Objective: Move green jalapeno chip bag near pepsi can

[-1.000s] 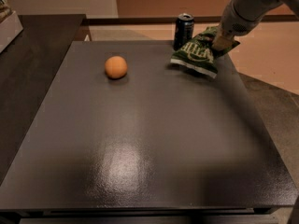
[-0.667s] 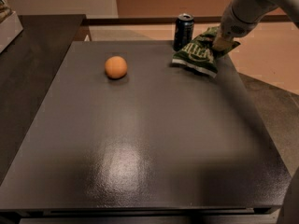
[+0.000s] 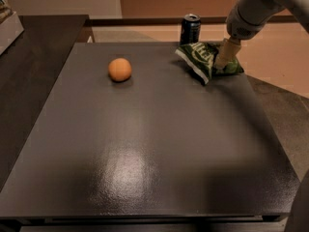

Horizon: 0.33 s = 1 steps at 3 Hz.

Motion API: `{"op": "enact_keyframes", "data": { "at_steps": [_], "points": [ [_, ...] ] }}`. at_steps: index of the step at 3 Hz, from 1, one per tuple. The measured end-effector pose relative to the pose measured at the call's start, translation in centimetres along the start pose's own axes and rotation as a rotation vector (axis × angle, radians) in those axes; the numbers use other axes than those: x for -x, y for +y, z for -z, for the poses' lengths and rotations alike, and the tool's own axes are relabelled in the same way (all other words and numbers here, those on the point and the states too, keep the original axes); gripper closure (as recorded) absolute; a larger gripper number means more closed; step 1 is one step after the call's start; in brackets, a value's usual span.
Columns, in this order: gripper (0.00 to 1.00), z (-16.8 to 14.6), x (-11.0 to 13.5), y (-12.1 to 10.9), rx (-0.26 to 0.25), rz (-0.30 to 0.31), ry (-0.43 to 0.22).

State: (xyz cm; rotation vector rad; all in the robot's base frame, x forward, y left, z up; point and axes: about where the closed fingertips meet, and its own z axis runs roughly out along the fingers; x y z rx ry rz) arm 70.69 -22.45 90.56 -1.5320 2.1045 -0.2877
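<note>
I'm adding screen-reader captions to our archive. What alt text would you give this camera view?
The robot's pale gripper rests on a crinkly dark-green foil chip bag at the far right of a dark grey tabletop, just in front of a small upright navy-blue drink can. A round orange fruit sits apart to the left.

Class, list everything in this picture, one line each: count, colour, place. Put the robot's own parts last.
table: one, dark grey, fills most of the view
orange: one, orange, on the table, far left part
can: one, dark blue, upright at the table's far edge
chip bag: one, green, on the table just in front of the can
arm: one, pale grey, top right
tool: one, beige, at the bag's right side
</note>
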Motion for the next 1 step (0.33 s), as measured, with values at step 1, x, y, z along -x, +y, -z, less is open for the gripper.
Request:
{"op": "enact_keyframes", "data": {
  "at_steps": [1],
  "points": [
    [0.0, -0.01, 0.0, 0.0, 0.0, 0.0, 0.0]
  ]
}}
